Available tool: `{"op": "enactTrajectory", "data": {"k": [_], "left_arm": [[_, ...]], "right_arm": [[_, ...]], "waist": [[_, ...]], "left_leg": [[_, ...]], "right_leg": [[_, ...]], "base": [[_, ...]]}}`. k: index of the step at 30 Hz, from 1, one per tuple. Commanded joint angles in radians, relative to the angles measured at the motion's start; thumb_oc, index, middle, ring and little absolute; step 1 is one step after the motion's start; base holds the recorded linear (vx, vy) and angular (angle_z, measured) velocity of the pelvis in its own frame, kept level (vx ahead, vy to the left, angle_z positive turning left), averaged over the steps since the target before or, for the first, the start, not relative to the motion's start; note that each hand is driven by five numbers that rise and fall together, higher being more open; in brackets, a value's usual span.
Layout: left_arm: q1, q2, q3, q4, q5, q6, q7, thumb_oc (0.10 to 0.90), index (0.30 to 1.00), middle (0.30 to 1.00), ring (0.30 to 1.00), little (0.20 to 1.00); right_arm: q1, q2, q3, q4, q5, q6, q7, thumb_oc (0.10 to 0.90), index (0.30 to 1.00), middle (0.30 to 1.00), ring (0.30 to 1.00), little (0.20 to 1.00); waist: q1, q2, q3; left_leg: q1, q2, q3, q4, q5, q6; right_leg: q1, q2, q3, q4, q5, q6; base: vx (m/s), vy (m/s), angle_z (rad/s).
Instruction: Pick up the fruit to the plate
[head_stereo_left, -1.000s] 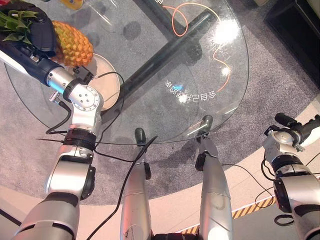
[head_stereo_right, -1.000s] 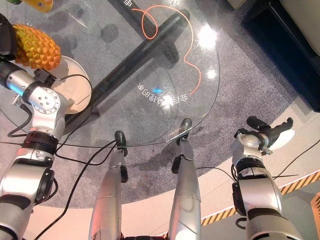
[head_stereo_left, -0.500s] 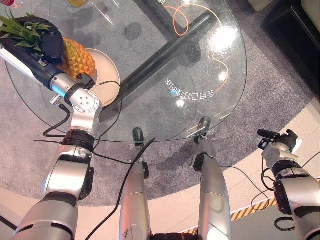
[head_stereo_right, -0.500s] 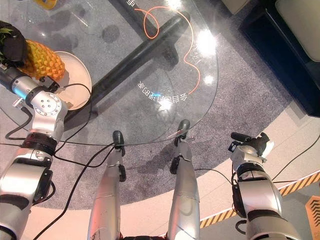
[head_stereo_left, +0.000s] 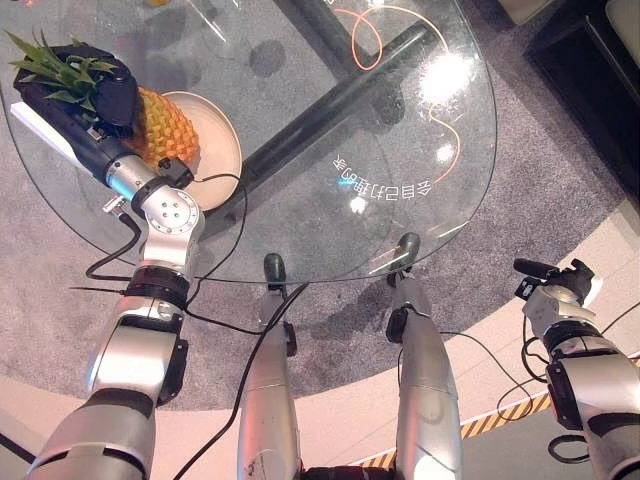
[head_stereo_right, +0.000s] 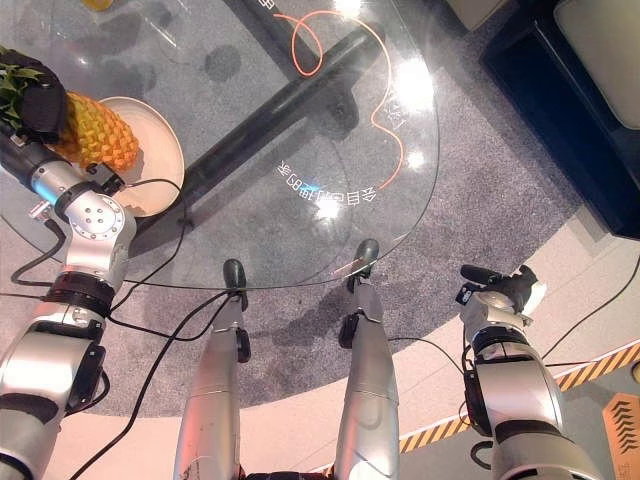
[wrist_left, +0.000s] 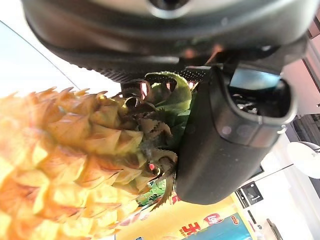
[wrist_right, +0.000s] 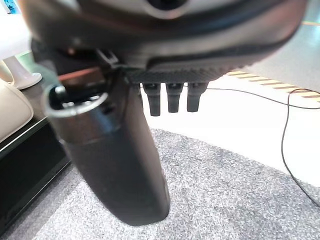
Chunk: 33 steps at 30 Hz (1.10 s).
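A yellow-orange pineapple (head_stereo_left: 165, 125) with a green crown lies tilted over the left part of a round cream plate (head_stereo_left: 222, 145) on the glass table. My left hand (head_stereo_left: 108, 92) is shut on the pineapple's crown end; in the left wrist view its thumb (wrist_left: 225, 140) curls beside the leaves and the fruit's body (wrist_left: 65, 165). Whether the fruit touches the plate I cannot tell. Off the table at the lower right hangs my right hand (head_stereo_left: 558, 280), open and holding nothing, above grey carpet in the right wrist view (wrist_right: 115, 160).
The round glass table (head_stereo_left: 400, 130) has a dark bar (head_stereo_left: 330, 110) beneath it and an orange cord (head_stereo_left: 355, 40) looping at the back. A dark cabinet (head_stereo_left: 590, 60) stands at the right. Striped tape (head_stereo_left: 500, 420) marks the floor.
The camera has barely shifted. My left hand has brought the pineapple further over the plate. My right hand dropped lower and turned a second ago, then stayed still.
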Motion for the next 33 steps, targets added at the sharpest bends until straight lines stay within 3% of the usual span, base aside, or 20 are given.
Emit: {"op": "enactTrajectory", "data": {"k": [1,14,15,16,17,18,20,33], "left_arm": [[-0.042,0.077,0.030,-0.020,0.002,-0.074,0.018,0.100,0.300,0.300,0.300,0.200],[-0.061,0.081,0.014,-0.007,-0.008,-0.072,-0.006,0.100,0.300,0.300,0.300,0.200],[-0.068,0.083,0.014,-0.007,-0.007,-0.070,-0.002,0.171,0.361,0.361,0.361,0.271],[-0.068,0.083,0.013,-0.007,-0.008,-0.070,-0.001,0.355,0.519,0.519,0.519,0.455],[-0.066,0.082,0.011,-0.004,-0.008,-0.070,-0.001,0.451,0.601,0.601,0.601,0.551],[-0.070,0.084,0.013,-0.004,-0.008,-0.070,-0.001,0.531,0.669,0.669,0.669,0.631],[-0.070,0.085,0.013,-0.002,-0.007,-0.072,0.001,0.608,0.735,0.735,0.735,0.708],[-0.057,0.084,0.019,0.004,-0.012,-0.080,0.003,0.515,0.655,0.655,0.655,0.615]], "right_arm": [[0.058,-0.057,0.010,0.040,-0.037,-0.004,-0.033,0.800,0.900,0.900,0.900,0.900],[0.049,-0.065,0.012,0.039,-0.048,-0.006,-0.033,0.800,0.900,0.900,0.900,0.900],[0.042,-0.065,0.012,0.037,-0.049,-0.005,-0.035,0.800,0.900,0.900,0.900,0.900],[0.043,-0.065,0.013,0.037,-0.051,-0.004,-0.037,0.800,0.900,0.900,0.900,0.900],[0.046,-0.065,0.015,0.038,-0.051,-0.003,-0.037,0.800,0.900,0.900,0.900,0.900],[0.044,-0.064,0.013,0.037,-0.051,-0.004,-0.038,0.800,0.900,0.900,0.900,0.900],[0.046,-0.063,0.013,0.037,-0.051,-0.009,-0.041,0.800,0.900,0.900,0.900,0.900],[0.046,-0.066,0.015,0.031,-0.048,-0.010,-0.047,0.800,0.900,0.900,0.900,0.900]], "waist": [[0.004,0.033,-0.027],[-0.002,0.034,-0.027],[-0.003,0.034,-0.027],[-0.003,0.034,-0.027],[-0.003,0.035,-0.027],[-0.003,0.035,-0.027],[-0.003,0.035,-0.027],[0.001,0.035,-0.027]], "left_leg": [[-0.061,0.027,-0.036,0.012,0.035,-0.006],[-0.059,0.027,-0.032,0.007,0.036,-0.007],[-0.068,0.027,-0.032,0.005,0.045,-0.005],[-0.066,0.026,-0.031,0.006,0.043,-0.005],[-0.059,0.027,-0.031,0.007,0.035,-0.006],[-0.065,0.025,-0.032,0.005,0.043,-0.005],[-0.067,0.024,-0.032,0.004,0.044,-0.005],[-0.059,0.025,-0.032,0.000,0.039,-0.008]], "right_leg": [[0.036,-0.053,0.032,0.098,-0.134,0.095],[0.034,-0.050,0.034,0.093,-0.132,0.096],[0.026,-0.050,0.035,0.088,-0.123,0.094],[0.027,-0.049,0.035,0.090,-0.125,0.094],[0.033,-0.049,0.036,0.093,-0.132,0.095],[0.027,-0.049,0.036,0.090,-0.124,0.093],[0.026,-0.049,0.036,0.088,-0.122,0.094],[0.033,-0.050,0.031,0.090,-0.131,0.095]], "base": [[0.00,0.000,0.00],[0.00,0.000,0.00],[0.00,0.000,0.00],[0.00,0.000,0.00],[0.00,0.000,0.00],[0.00,0.000,0.00],[0.00,0.000,0.00],[0.00,0.000,0.00]]}}
